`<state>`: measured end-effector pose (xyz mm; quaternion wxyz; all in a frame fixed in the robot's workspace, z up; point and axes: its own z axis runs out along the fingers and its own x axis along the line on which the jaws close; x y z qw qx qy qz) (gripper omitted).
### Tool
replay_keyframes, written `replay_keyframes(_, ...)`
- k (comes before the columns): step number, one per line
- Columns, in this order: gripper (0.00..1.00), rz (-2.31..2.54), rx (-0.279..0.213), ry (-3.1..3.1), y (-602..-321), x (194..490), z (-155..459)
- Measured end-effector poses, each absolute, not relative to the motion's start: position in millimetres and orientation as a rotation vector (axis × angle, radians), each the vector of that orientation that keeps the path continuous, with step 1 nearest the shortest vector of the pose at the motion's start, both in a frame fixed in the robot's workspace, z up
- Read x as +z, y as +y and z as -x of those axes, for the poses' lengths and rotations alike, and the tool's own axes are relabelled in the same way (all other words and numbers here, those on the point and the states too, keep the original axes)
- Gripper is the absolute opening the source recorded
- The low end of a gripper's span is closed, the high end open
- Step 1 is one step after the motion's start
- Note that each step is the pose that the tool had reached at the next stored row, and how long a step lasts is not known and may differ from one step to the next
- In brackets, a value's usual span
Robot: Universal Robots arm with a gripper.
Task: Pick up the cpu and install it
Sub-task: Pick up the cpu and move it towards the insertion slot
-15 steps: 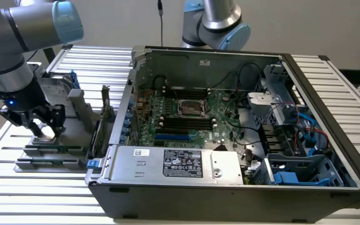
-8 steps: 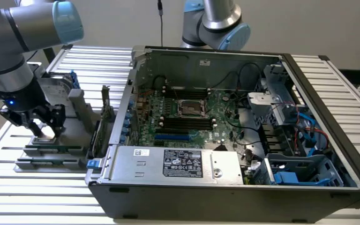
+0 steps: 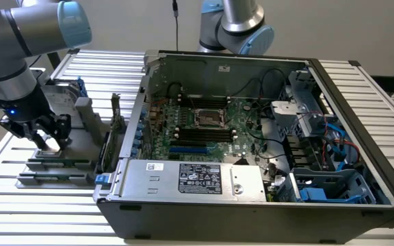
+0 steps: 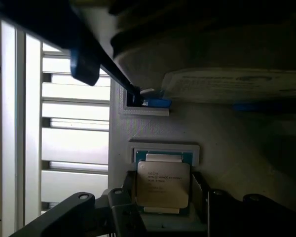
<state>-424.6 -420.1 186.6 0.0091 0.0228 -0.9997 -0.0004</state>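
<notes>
Hand (image 3: 50, 144) over cpu (image 4: 163, 185) in tray (image 4: 164, 147), jaws closed on it, gripped; socket (image 3: 209, 119) looks empty, install pending.

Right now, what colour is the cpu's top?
The cpu top is pale silver-grey; wrist view shows best.

One cpu (image 4: 163, 183) is counted, and one white holder (image 4: 164, 149) around it. One end effector (image 3: 50, 146) is counted. Two robot arms are seen in the exterior view: the near arm (image 3: 12, 56) at that view's left and the far arm (image 3: 235, 25) behind the case. One open computer case (image 3: 252, 212) is counted on one slatted bench (image 3: 39, 215). Inside it, one motherboard (image 3: 241, 146), one socket (image 3: 209, 119) and one silver power supply (image 3: 190, 179) are counted. Two long green memory sticks (image 3: 60, 165) are counted beside the case.
</notes>
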Motion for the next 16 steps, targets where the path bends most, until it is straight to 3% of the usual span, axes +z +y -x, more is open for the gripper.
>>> replay_keyframes(13,0.55,-0.071,-0.002,-3.124,-420.1,185.4,424.5)
replay_keyframes(14,0.62,-0.071,-0.002,-3.123,-420.1,185.7,424.5)
replay_keyframes(16,0.62,-0.071,-0.001,-3.123,-420.1,186.0,424.6)
